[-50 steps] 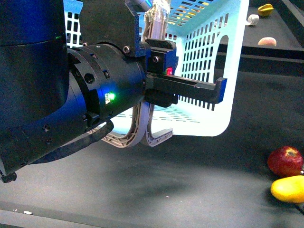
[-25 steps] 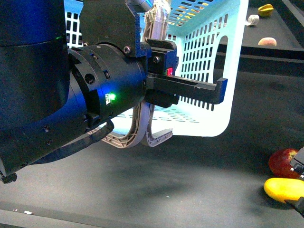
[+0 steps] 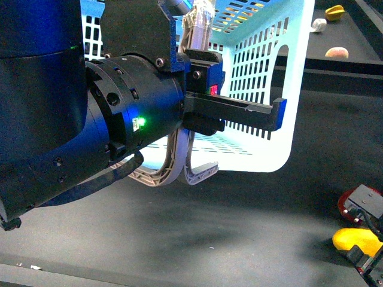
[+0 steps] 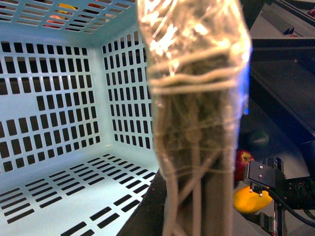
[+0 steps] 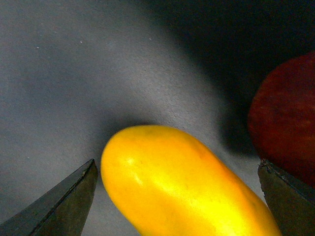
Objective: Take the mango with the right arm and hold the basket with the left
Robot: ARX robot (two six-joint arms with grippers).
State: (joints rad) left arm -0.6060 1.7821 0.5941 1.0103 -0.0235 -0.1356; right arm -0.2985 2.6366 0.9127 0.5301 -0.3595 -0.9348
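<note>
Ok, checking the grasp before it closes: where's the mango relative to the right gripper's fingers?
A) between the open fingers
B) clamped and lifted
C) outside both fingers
A: the right wrist view shows the mango lying on the dark surface between the two spread fingers.

Mango and apple near right on the desk; basket farther left.
Mango lies between the right pincer's jaws, apple just behind it.

The mango is showing smooth, glossy skin against the bench, which is looking matt and finely grained. The basket is gleaming as smooth moulded plastic; crinkled clear film is glinting.
</note>
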